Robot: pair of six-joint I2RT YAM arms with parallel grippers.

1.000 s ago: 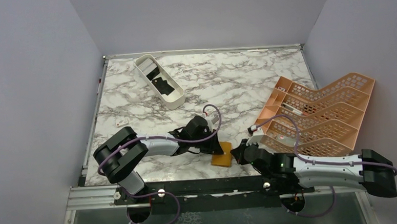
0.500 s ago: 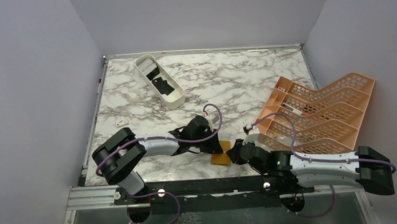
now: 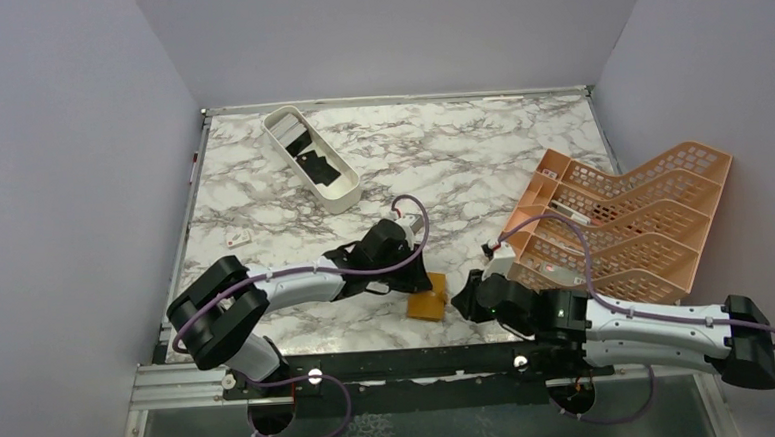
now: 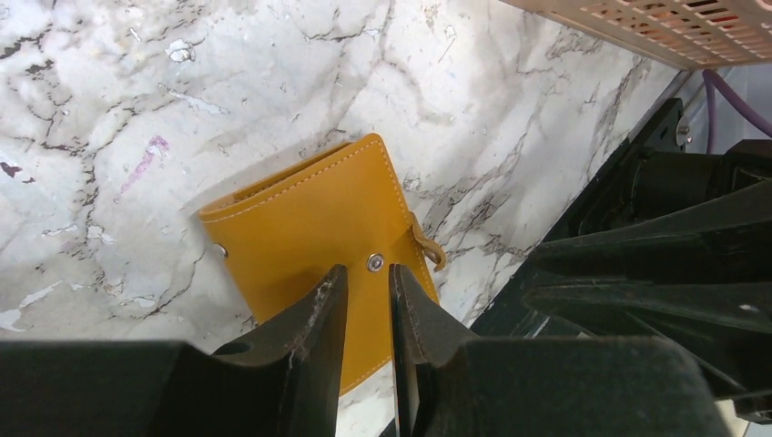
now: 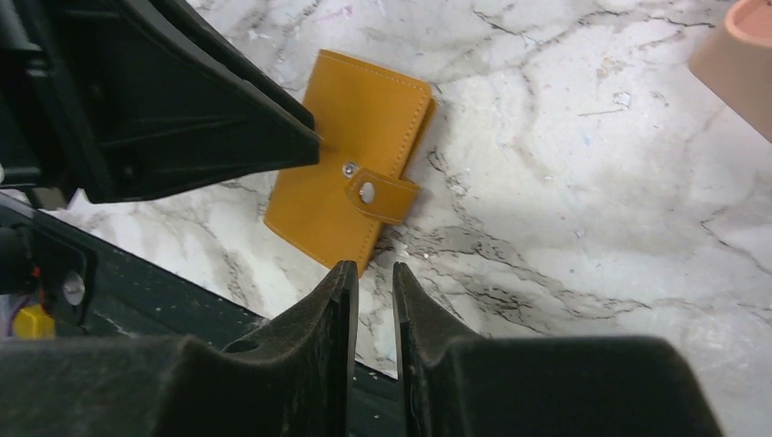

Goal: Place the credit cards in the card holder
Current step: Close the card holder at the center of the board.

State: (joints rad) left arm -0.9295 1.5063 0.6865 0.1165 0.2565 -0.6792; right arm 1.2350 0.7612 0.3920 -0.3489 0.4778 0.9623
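Top external view, quick count: one card holder (image 3: 428, 298), one white tray (image 3: 341, 203), one orange rack (image 3: 654, 215), two arms on the marble desk (image 3: 461, 165). Dark credit cards (image 3: 312, 162) lie in the tray, at least two of them, well beyond the left end effector (image 4: 362, 271). The card holder lies closed and flat, its snap strap unfastened, right under the left end effector's tips. Those fingers stand only narrowly apart with nothing pinched between them. The right end effector (image 5: 373, 266) is also narrow and holds nothing; the card holder sits just ahead of its tips, and the rack is off to its right. Against half a second ago, the right end effector has backed slightly off the card holder's edge, and its elbow has swung further right.
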